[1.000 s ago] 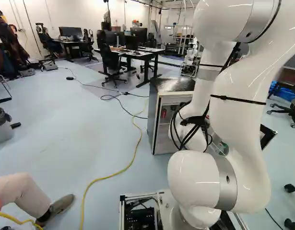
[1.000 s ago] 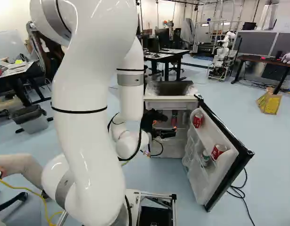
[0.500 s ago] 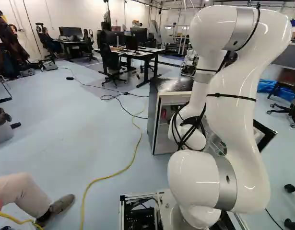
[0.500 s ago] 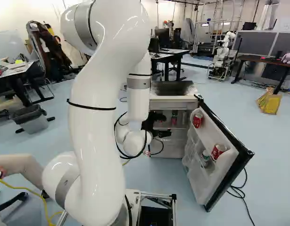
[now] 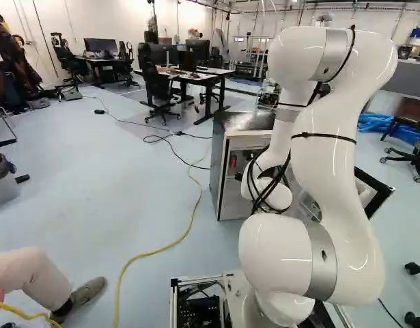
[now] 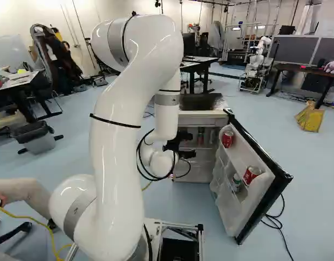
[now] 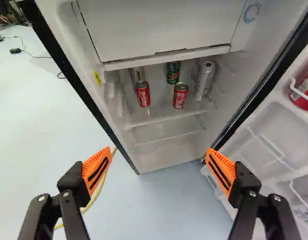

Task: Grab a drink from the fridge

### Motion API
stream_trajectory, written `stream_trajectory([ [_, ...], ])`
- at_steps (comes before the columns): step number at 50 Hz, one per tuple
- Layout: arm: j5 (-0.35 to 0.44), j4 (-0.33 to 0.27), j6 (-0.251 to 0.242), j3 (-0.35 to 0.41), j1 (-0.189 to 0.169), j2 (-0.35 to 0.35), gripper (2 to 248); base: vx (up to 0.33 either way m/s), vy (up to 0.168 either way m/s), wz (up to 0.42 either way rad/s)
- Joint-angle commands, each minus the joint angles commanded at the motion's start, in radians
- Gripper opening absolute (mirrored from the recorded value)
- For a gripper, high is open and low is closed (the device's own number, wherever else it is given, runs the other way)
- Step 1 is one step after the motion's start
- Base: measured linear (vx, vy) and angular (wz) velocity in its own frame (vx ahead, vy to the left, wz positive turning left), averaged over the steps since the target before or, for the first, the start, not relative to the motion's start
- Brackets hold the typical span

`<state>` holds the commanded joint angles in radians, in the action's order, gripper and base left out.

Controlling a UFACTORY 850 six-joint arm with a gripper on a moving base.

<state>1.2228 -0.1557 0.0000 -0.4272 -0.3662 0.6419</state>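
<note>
In the right base view my gripper (image 6: 184, 148) is at the front of the fridge (image 6: 202, 115), whose door (image 6: 248, 179) hangs open. In the wrist view the gripper (image 7: 159, 167) stands wide open, nothing between its orange pads. Ahead of it, on the fridge's shelf (image 7: 164, 116), stand two red cans, one (image 7: 142, 94) and another (image 7: 180, 95). Behind them are a green can (image 7: 173, 73), a silvery can (image 7: 137, 74) and a tall white can (image 7: 205, 79). The door's racks hold a red can (image 6: 227, 139), a larger red can (image 6: 251, 174) and a green-white one (image 6: 236, 182).
A yellow cable (image 5: 162, 249) runs along the floor left of the fridge. At the lower left of the left base view a person's leg (image 5: 32, 273) reaches in near the base. Another robot (image 6: 257, 62) stands far back, and a yellow bag (image 6: 309, 117) lies beyond the door.
My arm has folded back and lowered its upper joints; in the right base view the arm and gripper have shifted rightward at the fridge front. The base, door and cans have stayed put.
</note>
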Motion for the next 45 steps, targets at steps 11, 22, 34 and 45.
stream_trajectory([
  [11,-0.037,-0.03,0.0,-0.042,-0.015,0.024,247,0.0,0.0,0.0],
  [22,-0.081,-0.052,0.0,-0.088,-0.029,0.05,247,0.0,0.0,0.0],
  [34,-0.132,-0.071,0.0,-0.143,-0.042,0.08,247,0.0,0.0,0.0],
  [45,-0.176,-0.085,0.0,-0.193,-0.054,0.108,247,0.0,0.0,0.0],
])
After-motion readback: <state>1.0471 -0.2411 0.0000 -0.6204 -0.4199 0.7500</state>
